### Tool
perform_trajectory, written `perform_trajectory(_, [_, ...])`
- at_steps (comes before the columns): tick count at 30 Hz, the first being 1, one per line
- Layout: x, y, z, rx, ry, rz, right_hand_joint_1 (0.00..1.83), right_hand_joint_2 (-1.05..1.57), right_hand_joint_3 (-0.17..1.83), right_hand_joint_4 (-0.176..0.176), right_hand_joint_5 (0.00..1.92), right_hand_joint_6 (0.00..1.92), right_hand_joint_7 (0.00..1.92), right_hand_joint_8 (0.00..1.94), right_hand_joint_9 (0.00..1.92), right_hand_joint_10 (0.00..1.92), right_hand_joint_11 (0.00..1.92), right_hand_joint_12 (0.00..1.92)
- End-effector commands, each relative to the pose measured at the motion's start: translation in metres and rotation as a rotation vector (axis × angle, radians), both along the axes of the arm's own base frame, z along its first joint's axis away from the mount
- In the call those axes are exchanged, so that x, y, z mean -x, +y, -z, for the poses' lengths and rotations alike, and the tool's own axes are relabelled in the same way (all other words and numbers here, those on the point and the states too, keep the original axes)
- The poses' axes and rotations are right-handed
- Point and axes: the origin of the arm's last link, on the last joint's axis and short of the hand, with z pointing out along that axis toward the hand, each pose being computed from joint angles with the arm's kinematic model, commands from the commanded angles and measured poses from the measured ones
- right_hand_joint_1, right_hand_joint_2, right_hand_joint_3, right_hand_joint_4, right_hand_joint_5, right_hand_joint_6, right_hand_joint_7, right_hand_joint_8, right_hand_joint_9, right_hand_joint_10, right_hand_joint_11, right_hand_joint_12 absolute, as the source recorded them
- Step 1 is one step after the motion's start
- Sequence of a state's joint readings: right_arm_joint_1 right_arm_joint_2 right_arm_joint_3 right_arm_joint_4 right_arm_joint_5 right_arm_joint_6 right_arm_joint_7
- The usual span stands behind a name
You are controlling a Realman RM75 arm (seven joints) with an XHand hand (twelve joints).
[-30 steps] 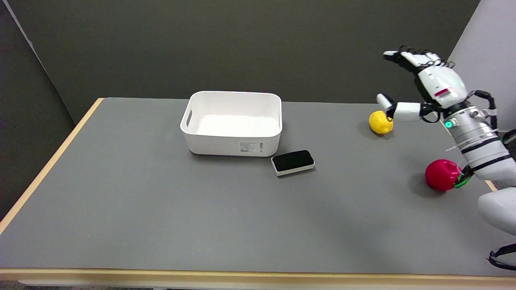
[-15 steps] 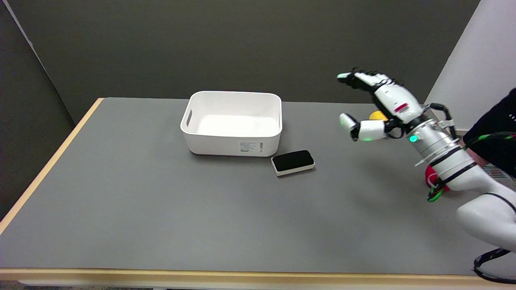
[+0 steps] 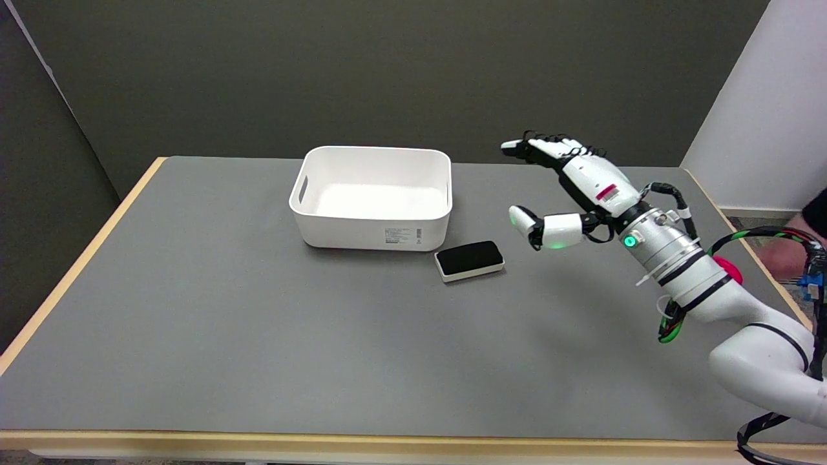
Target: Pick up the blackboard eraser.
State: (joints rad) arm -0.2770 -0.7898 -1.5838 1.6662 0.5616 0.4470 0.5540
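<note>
Surface: grey table (image 3: 258,336) with a pale wooden edge, set before a dark wall; a white wall panel stands at the far right.
Blackboard eraser: the blackboard eraser (image 3: 469,260) lies flat near the middle of the table, black felt face up over a white base, just beside the near right corner of the bin and apart from the hand.
Bin: a white plastic bin (image 3: 371,197) with handle slots sits behind and left of the eraser; nothing shows inside it.
Right hand: the right hand (image 3: 568,194) hangs in the air to the right of the eraser and above the table, fingers stretched out and spread from the thumb, holding nothing.
Right arm: white, reaching in from the lower right, with a green light at the wrist.
Red object: a red object (image 3: 729,268) is mostly hidden behind the forearm.
Far right edge: part of a person's leg (image 3: 778,258) shows beyond the table.
</note>
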Motion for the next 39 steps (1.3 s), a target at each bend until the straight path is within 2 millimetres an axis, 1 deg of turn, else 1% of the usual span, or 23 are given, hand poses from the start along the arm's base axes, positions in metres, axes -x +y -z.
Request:
perform_trajectory(1, [0.009, -0.006, 0.036, -0.094, 0.026, 0.061, 0.58, 0.6, 1.0, 0.076, 0.22, 0.48, 0.32, 0.4, 0.25, 0.71, 0.09, 1.13])
perform_trajectory(2, [0.012, -0.01, 0.033, -0.085, 0.049, 0.073, 0.58, 0.6, 1.0, 0.076, 0.22, 0.48, 0.32, 0.4, 0.25, 0.71, 0.09, 1.13])
perform_trajectory(4, [0.011, -0.013, 0.044, -0.117, 0.038, 0.081, 0.58, 0.6, 1.0, 0.075, 0.22, 0.48, 0.32, 0.4, 0.25, 0.71, 0.09, 1.13])
perform_trajectory(7, [0.013, -0.017, 0.051, -0.126, 0.094, 0.093, 0.59, 0.6, 0.99, 0.073, 0.22, 0.48, 0.32, 0.4, 0.25, 0.71, 0.09, 1.13])
perform_trajectory(11, [0.017, -0.021, 0.052, -0.101, 0.171, 0.12, 0.59, 0.6, 0.99, 0.069, 0.22, 0.48, 0.33, 0.4, 0.25, 0.72, 0.09, 1.13])
perform_trajectory(14, [0.028, -0.024, 0.052, -0.082, 0.179, 0.183, 0.59, 0.6, 0.99, 0.066, 0.22, 0.48, 0.33, 0.41, 0.25, 0.72, 0.08, 1.14])
perform_trajectory(15, [0.003, 0.004, 0.114, -0.258, -0.041, 0.158, 0.59, 0.6, 0.99, 0.065, 0.22, 0.48, 0.33, 0.41, 0.25, 0.72, 0.08, 1.14])
perform_trajectory(16, [0.027, -0.017, 0.074, -0.133, 0.113, 0.204, 0.59, 0.6, 0.99, 0.065, 0.22, 0.48, 0.33, 0.41, 0.25, 0.72, 0.08, 1.14])
perform_trajectory(17, [0.041, -0.026, 0.051, -0.063, 0.191, 0.244, 0.59, 0.6, 0.99, 0.065, 0.22, 0.48, 0.33, 0.41, 0.25, 0.72, 0.08, 1.14])
perform_trajectory(19, [0.049, -0.027, 0.05, -0.049, 0.204, 0.273, 0.59, 0.6, 0.99, 0.064, 0.22, 0.48, 0.33, 0.41, 0.25, 0.72, 0.08, 1.14])
perform_trajectory(20, [0.055, -0.029, 0.044, -0.027, 0.234, 0.293, 0.59, 0.6, 0.99, 0.064, 0.22, 0.48, 0.33, 0.41, 0.25, 0.72, 0.08, 1.14])
perform_trajectory(21, [0.058, -0.029, 0.047, -0.03, 0.236, 0.303, 0.59, 0.6, 0.99, 0.063, 0.22, 0.48, 0.33, 0.41, 0.25, 0.72, 0.08, 1.14])
perform_trajectory(24, [0.063, -0.032, 0.049, -0.023, 0.274, 0.324, 0.59, 0.6, 0.99, 0.057, 0.22, 0.48, 0.33, 0.41, 0.24, 0.73, 0.08, 1.14])
perform_trajectory(28, [0.069, -0.036, 0.043, 0.001, 0.307, 0.349, 0.6, 0.6, 0.99, 0.052, 0.22, 0.48, 0.33, 0.41, 0.24, 0.73, 0.07, 1.14])
perform_trajectory(34, [0.07, -0.041, 0.031, 0.041, 0.311, 0.354, 0.6, 0.6, 0.99, 0.048, 0.22, 0.48, 0.33, 0.42, 0.24, 0.73, 0.07, 1.13])
perform_trajectory(39, [0.072, -0.044, 0.03, 0.042, 0.316, 0.367, 0.61, 0.6, 0.99, 0.042, 0.22, 0.48, 0.33, 0.42, 0.23, 0.73, 0.06, 1.13])
